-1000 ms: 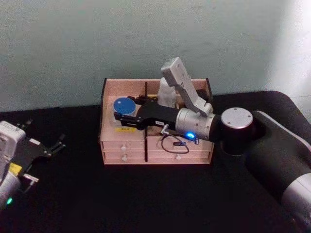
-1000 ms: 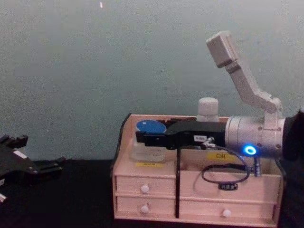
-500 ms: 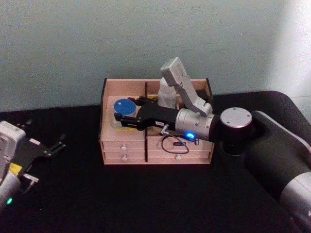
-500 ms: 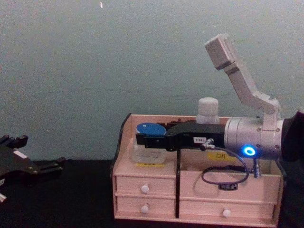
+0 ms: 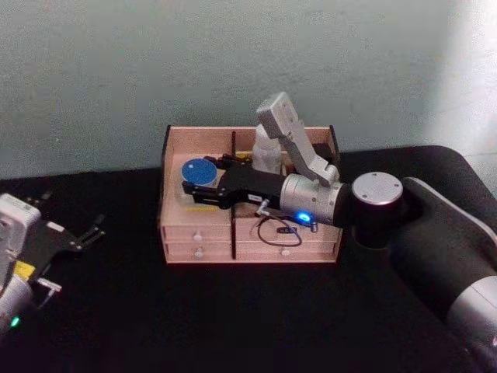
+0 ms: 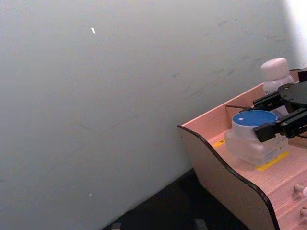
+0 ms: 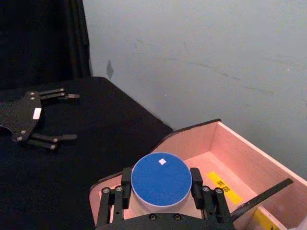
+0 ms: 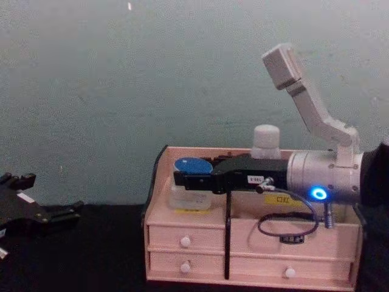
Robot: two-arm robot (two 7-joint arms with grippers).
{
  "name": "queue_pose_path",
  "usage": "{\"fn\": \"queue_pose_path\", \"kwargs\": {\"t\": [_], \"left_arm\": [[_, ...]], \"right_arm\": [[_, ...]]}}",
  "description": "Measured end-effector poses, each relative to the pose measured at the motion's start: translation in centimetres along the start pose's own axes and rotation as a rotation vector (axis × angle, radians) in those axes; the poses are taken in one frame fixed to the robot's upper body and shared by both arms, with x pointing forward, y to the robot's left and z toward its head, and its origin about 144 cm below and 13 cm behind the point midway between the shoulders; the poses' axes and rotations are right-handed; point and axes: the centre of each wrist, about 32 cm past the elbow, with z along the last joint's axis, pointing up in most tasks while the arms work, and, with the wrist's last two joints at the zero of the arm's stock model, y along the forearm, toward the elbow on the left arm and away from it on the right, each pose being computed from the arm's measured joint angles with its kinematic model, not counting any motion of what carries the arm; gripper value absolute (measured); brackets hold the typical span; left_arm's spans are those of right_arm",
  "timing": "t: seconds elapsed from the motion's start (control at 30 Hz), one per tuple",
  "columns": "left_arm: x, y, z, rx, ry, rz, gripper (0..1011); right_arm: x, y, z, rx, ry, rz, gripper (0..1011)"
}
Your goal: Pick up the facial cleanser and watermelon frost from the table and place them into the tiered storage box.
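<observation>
**Jar held over the left compartment, release pending**

Pale green wall filled the upper half of the head view, with a black table (image 5: pixel 233 311) below it and the tiered storage box (image 5: pixel 318 241) standing at centre frame against the wall. The right gripper (image 5: pixel 203 189) reached in from the right of the frame, its fingers (image 7: pixel 195 184) partly open on either side of the watermelon frost (image 7: pixel 161 180). The jar sat in the box's left compartment, at centre left of the chest view; whether its base rested fully on the compartment floor could not be told. The facial cleanser (image 8: pixel 265 142) stood upright in the back of the right compartment, just behind the arm.

The left gripper (image 5: pixel 81 237) lay parked at lower left of the head view, fingers spread wide and holding nothing.

The main risk looked to be the release. If the jar was not seated, opening the fingers could let it drop or tip. Pulling back with a finger dragging on the lid could tilt it against the dark divider (image 8: pixel 227 234). The arm also passed close to the cleanser, so a sweeping retreat might knock that bottle over.
</observation>
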Motion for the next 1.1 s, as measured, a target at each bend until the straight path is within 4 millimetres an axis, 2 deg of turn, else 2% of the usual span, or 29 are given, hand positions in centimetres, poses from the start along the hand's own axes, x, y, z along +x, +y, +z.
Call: {"fn": "queue_pose_path", "kwargs": {"t": [0.07, 0.13, 0.17, 0.2, 0.37, 0.77, 1.1], "left_arm": [[0.0, 0.0, 0.0, 0.000, 0.000, 0.000, 1001], [0.0, 0.0, 0.0, 0.000, 0.000, 0.000, 1001], [0.0, 0.0, 0.0, 0.000, 0.000, 0.000, 1001], [0.0, 0.0, 0.0, 0.000, 0.000, 0.000, 1001], [0.0, 0.0, 0.0, 0.000, 0.000, 0.000, 1001], [0.0, 0.0, 0.0, 0.000, 0.000, 0.000, 1001], [0.0, 0.0, 0.0, 0.000, 0.000, 0.000, 1001]], "right_arm": [[0.0, 0.0, 0.0, 0.001, 0.000, 0.000, 757], [0.0, 0.0, 0.0, 0.001, 0.000, 0.001, 847], [0.0, 0.0, 0.0, 0.001, 0.000, 0.001, 847], [0.0, 0.0, 0.0, 0.001, 0.000, 0.001, 898], [0.0, 0.0, 0.0, 0.001, -0.001, 0.001, 1002], [-0.3, -0.4, 0.1, 0.031, -0.012, -0.002, 1002], [-1.8, -3.6, 0.4, 0.127, -0.048, 0.019, 1002]]}}
